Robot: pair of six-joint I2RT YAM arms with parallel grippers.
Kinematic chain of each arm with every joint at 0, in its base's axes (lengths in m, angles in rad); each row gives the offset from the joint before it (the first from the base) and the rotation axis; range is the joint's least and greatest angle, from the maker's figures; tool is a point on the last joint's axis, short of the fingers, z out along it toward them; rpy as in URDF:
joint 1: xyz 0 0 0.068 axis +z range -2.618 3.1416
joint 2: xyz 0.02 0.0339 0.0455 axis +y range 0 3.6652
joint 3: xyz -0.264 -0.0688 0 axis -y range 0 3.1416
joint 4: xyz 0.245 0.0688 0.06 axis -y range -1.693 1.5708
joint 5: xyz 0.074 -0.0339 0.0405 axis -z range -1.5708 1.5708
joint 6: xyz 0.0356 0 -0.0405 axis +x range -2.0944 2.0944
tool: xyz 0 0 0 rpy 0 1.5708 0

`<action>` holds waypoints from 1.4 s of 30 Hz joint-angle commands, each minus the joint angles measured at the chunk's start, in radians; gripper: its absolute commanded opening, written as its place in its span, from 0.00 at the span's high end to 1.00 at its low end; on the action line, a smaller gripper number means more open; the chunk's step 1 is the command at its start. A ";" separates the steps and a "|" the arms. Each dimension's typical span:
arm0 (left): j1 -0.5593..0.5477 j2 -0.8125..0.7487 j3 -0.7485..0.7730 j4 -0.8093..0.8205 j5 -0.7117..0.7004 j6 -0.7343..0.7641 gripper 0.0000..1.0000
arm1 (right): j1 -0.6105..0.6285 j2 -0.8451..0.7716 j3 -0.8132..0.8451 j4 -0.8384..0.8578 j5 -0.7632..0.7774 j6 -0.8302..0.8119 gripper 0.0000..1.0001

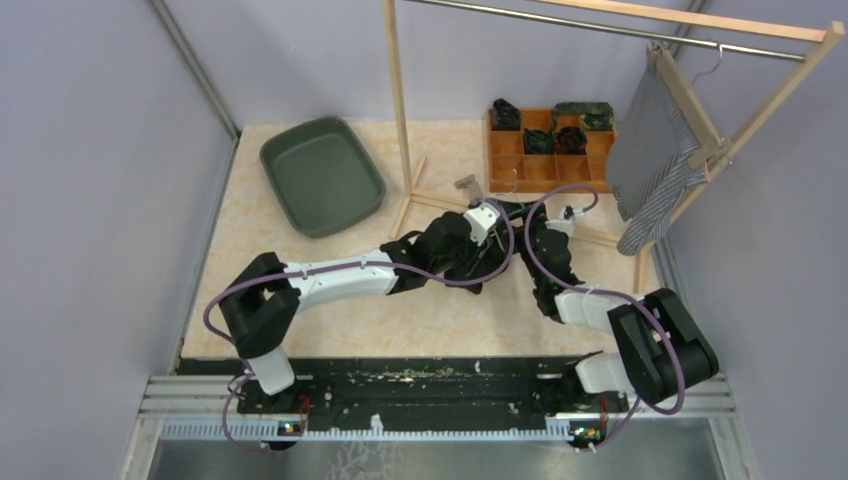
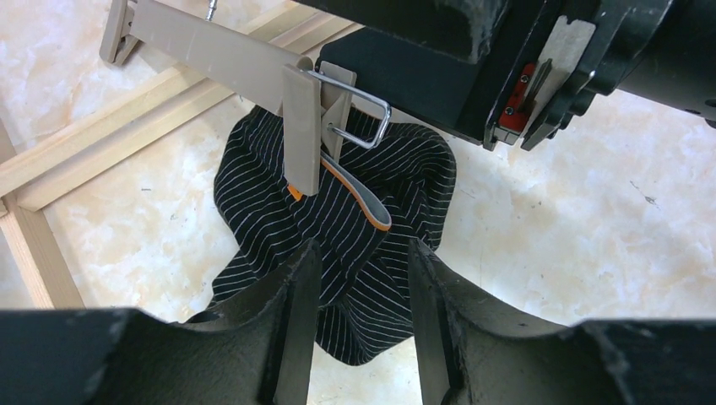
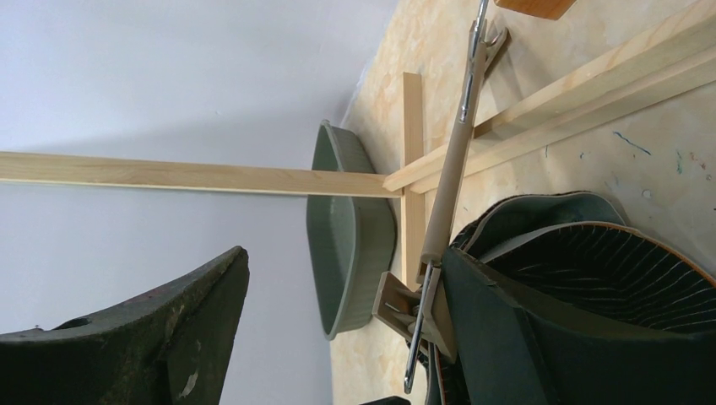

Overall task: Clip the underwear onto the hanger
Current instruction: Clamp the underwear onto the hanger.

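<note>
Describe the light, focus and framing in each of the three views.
Top external: soft, even light, faint shadows, all sharp, with the tall wooden rack leaning in wide-angle perspective. Left wrist: the black pinstriped underwear is crisp; the pale marbled tabletop is nearly washed out. Right wrist: picture turned sideways; the right tool's dark near finger is soft, the green plastic tray sharp.

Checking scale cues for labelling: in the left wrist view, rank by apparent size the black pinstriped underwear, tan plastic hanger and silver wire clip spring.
1. black pinstriped underwear
2. tan plastic hanger
3. silver wire clip spring
</note>
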 commanded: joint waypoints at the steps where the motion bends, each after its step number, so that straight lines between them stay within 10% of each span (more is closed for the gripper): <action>1: -0.001 0.024 0.025 0.036 -0.010 0.022 0.53 | 0.005 0.002 0.047 0.051 -0.015 0.004 0.17; 13: 0.000 0.055 0.050 0.069 -0.047 0.034 1.00 | 0.006 0.009 0.042 0.047 -0.017 0.008 0.17; 32: -0.001 -0.049 0.097 0.001 -0.174 0.042 1.00 | -0.026 0.013 0.042 -0.021 -0.061 -0.019 0.17; 42: -0.001 -0.044 0.095 0.000 -0.170 0.036 1.00 | -0.039 0.029 0.042 -0.009 -0.082 -0.002 0.34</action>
